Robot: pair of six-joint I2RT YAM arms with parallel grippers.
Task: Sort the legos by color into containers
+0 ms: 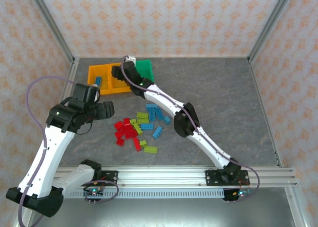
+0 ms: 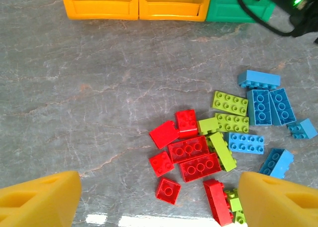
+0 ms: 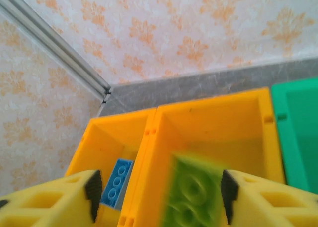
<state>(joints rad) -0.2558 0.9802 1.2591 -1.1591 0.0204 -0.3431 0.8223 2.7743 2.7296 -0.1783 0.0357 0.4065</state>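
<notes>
Right gripper hangs spread over the middle orange bin at the table's far edge, 1 blurred lime lego between its fingers. Left gripper, spread and empty, hovers beside the lego pile.

Blurred: green brick, also cut by bottom edge; bins cropped at bottom edge.

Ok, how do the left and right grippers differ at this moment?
The left gripper hangs by the loose bricks on the table; the right gripper is over the middle orange bin. The left gripper has nothing between its fingers; the right gripper has a blurred green brick between its fingers, with a gap beside it. Both are open and have yellow fingers.
</notes>
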